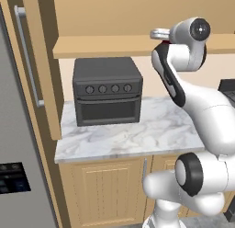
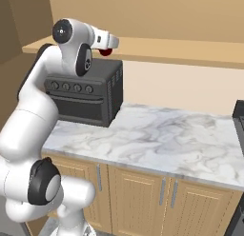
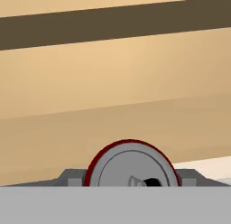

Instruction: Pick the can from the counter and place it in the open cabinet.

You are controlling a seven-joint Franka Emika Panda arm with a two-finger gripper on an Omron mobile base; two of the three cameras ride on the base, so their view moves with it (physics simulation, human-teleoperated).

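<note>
We see the end effector [image 2: 110, 44] pinching the can [image 3: 130, 164], raised level with the cabinet [image 1: 105, 45] shelf edge, well above the desk [image 2: 157, 140]. The can sits directly between its fingers, apparently lying sideways. We judge it light, rigid, smooth-walled and prone to slipping; grip mid-body across the walls.

Above the cabinet [image 2: 190, 54] shelf lies open room; toaster oven [image 1: 107, 90] stands below.
</note>
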